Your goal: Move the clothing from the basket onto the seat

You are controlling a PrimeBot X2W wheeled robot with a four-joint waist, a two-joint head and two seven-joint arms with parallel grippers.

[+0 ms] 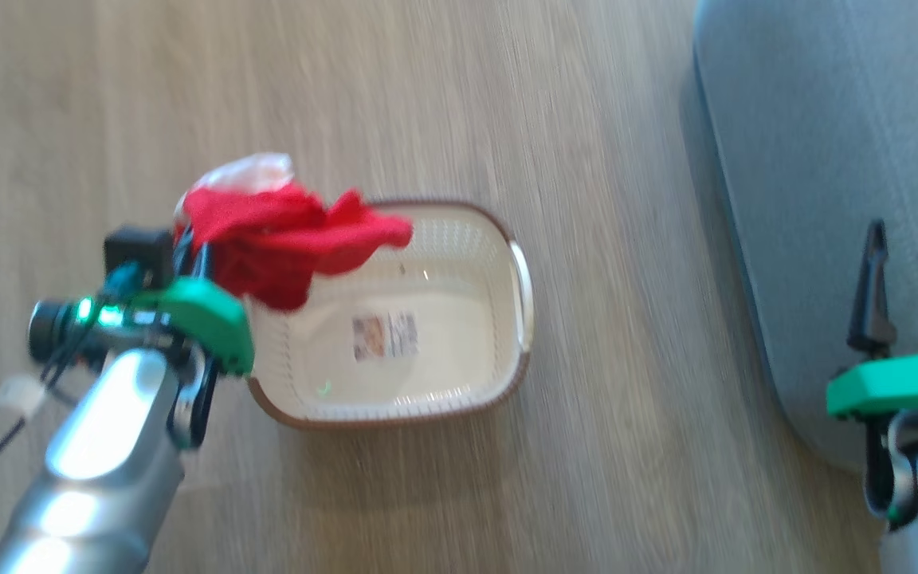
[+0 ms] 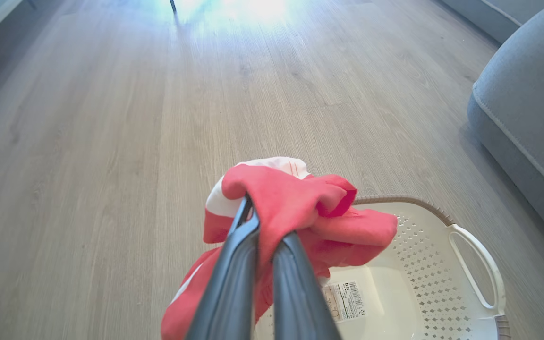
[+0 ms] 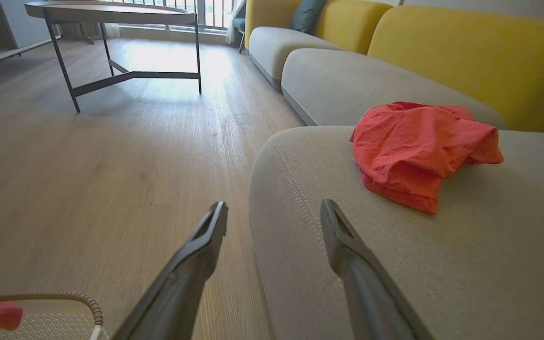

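My left gripper is shut on a red garment with white trim, held above the left end of the cream basket. In the left wrist view the fingers pinch the red clothing over the basket, whose floor shows just a sticker label. A second red garment lies on the grey seat. My right gripper stands open over the seat's edge, nothing between its fingers.
The basket stands on a wood floor, left of the seat. A dark metal-legged table stands far off. More grey cushions with yellow backs run behind the seat.
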